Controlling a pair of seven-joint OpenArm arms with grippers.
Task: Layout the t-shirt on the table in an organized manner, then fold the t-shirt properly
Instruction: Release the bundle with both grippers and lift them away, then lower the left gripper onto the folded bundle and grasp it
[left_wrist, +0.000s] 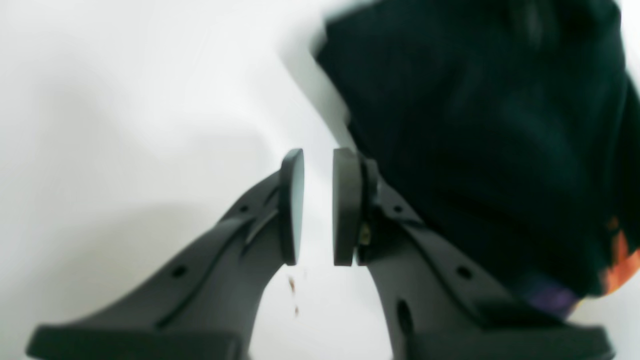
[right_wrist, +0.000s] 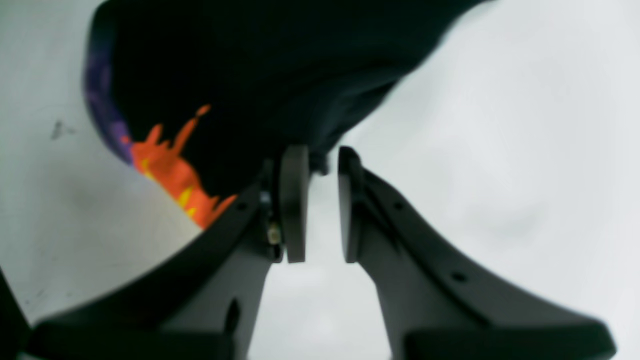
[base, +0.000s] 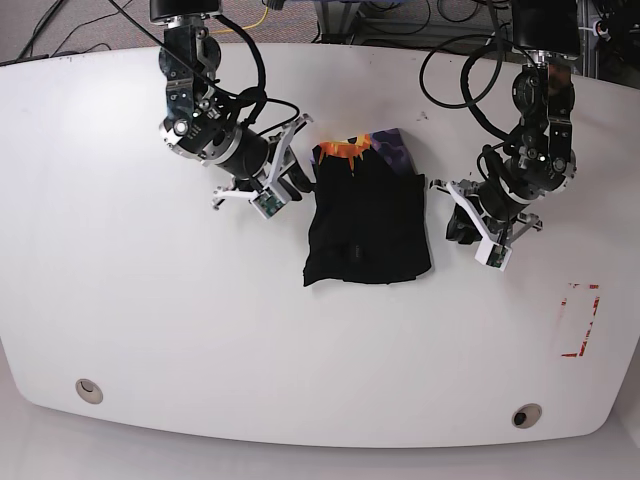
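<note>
Beside t-shirt (base: 366, 225): both grippers raised, empty.

Both arms are black, built of rounded joint housings with silver bands, and loose black cables loop beside them. Each ends in a white bracket. The left pincer (left_wrist: 318, 207) and right pincer (right_wrist: 317, 204) share one design: matte dark grey tapering fingers with small round holes, tipped by flat rectangular pads.

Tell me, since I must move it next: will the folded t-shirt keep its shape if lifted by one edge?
Probably not: the t-shirt is soft cloth in loose layers, so it would likely droop and unfold. On the glossy table it may slide when pushed.
</note>
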